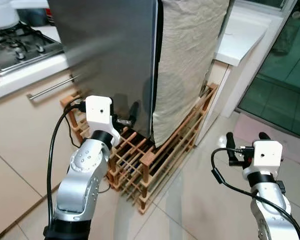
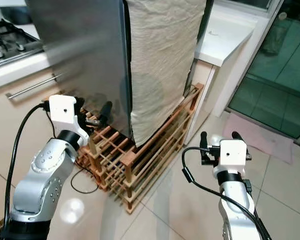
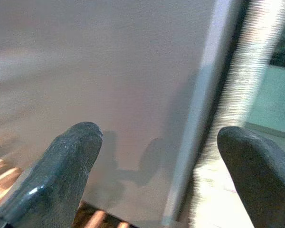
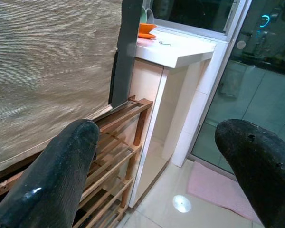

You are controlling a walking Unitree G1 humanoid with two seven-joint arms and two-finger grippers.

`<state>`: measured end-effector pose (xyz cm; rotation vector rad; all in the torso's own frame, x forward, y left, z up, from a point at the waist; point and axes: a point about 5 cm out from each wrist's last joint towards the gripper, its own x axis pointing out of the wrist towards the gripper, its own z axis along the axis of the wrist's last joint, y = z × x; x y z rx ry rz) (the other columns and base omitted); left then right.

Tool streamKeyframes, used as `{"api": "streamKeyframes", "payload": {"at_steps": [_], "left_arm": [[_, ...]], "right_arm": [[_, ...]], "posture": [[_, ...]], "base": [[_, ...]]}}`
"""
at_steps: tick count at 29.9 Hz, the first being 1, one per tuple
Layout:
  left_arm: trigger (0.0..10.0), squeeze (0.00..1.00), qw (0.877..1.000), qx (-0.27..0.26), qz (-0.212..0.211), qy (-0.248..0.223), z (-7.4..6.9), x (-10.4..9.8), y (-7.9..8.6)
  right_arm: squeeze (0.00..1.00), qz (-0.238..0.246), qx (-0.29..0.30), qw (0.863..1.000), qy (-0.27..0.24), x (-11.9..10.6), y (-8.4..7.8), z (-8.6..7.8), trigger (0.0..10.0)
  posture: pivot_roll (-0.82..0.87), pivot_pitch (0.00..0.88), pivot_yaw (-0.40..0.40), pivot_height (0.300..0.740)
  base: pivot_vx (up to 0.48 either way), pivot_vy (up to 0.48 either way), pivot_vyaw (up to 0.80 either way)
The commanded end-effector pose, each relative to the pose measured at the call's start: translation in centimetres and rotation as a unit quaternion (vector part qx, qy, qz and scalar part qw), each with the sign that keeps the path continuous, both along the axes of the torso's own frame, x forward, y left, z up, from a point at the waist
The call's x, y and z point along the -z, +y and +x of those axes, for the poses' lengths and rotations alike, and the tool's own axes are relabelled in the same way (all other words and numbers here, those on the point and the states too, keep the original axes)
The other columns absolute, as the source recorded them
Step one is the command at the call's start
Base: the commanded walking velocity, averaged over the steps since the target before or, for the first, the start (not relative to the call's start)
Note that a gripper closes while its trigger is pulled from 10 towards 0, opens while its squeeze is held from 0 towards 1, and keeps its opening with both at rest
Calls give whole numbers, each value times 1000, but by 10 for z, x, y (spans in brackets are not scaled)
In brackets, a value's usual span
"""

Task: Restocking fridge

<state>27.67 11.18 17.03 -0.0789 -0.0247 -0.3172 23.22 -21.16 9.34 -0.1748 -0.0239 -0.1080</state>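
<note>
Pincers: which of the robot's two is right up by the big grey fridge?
The left pincer, reaching at the grey metal fridge door's bottom edge; the right pincer hangs over bare floor.

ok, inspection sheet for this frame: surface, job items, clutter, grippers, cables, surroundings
Surface: pale tiled floor, glossy.
Job's things: grey fridge standing on a wooden rack; beige cloth draped down its side. No stock items seen.
Clutter: nothing seen.
Grippers: left gripper open, close to the fridge's lower corner; right gripper open, held over the floor.
Cables: black cable along the left arm, another at the right wrist.
Surroundings: gas hob, white counter, pink mat.
</note>
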Motion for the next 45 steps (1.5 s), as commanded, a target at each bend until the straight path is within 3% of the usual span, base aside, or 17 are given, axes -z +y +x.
{"api": "streamKeyframes", "payload": {"at_steps": [1,5,8,17,23,29,35,39,44,45], "left_arm": [[10000,0,999,34,4,4,-1,-4,-10],[10000,0,999,20,50,4,2,5,-3],[10000,0,998,5,56,5,1,11,2],[10000,0,999,-28,18,9,-6,19,7],[10000,0,999,-35,6,-10,-9,16,6],[10000,0,998,-55,16,4,1,20,7],[10000,0,998,-54,38,-16,33,9,0],[10000,0,998,-47,16,-32,43,-1,-4],[10000,0,996,-54,-13,-66,35,-12,-2],[10000,0,996,-45,-28,-66,28,-11,-6]], "right_arm": [[82,-7,2,1000,0,1,-4,-1,10000],[82,-1,3,1000,1,2,-3,1,10000],[86,1,2,1000,10,4,-2,3,10000],[90,-18,-21,1000,-3,0,4,9,10000],[129,-31,-27,999,7,1,3,12,10000],[78,-25,-32,999,15,3,4,13,10000],[78,-23,-36,999,9,1,8,16,10000],[82,-26,-31,999,4,-1,7,17,10000],[86,-27,-23,999,-2,-2,5,16,10000],[86,-27,-21,999,-3,-2,4,15,10000]], "posture": [[-28,0,-20,740],[-26,0,-19,740],[-25,0,-19,740],[-19,0,-32,740],[-15,0,-45,740],[-13,0,-52,740],[-23,0,-62,740],[-46,0,-49,740],[-54,0,-41,740],[-52,0,-42,740]], "base": [[0,0,0],[0,0,0],[0,0,-513],[0,-213,-263],[0,-480,486],[0,-239,159],[0,0,0],[82,0,0],[444,0,0],[480,0,0]]}}
